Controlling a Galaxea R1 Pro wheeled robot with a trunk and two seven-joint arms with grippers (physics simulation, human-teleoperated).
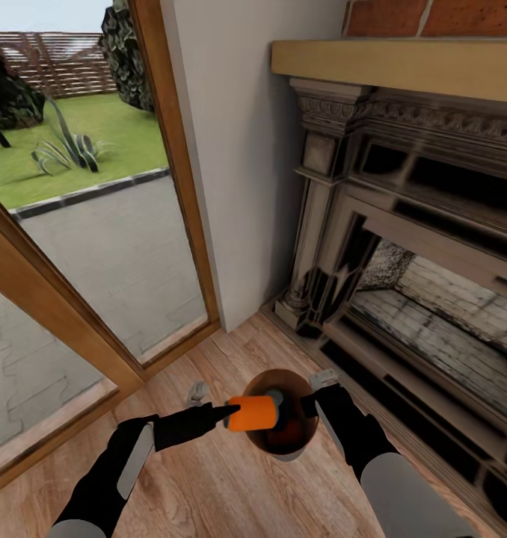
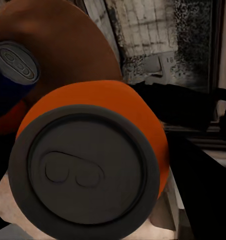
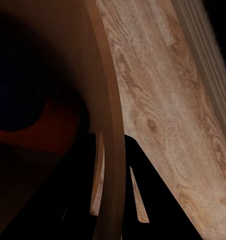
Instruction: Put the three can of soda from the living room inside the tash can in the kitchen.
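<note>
Head view, setting: wood floor [image 1: 209,478], carved dark fireplace [image 1: 403,246] with brick above, tall glass door [image 1: 89,246] onto a paved yard and lawn.
Bin: the round copper-toned bin [image 1: 302,441] is off the floor, between the two arms, just in front of the fireplace base.
Left gripper: the left gripper [image 1: 235,415] is closed on an orange can [image 1: 253,413] lying on its side over the bin's mouth.
Right gripper: the right gripper [image 1: 312,407] clamps the bin's rim, one finger inside the wall and one outside, as the right wrist view shows [image 3: 115,190].
Obstruction: the held can covers much of the bin's opening in the head view.
Bin contents: the left wrist view shows a blue can [image 2: 13,70] with a silvery top inside the bin, and an orange patch beneath it; whether that is the other orange can is unclear.
Left wrist view: the held can's grey end [image 2: 85,172] is close to the lens.
Right wrist view: bin interior dark; blue and red shapes indistinct.
</note>
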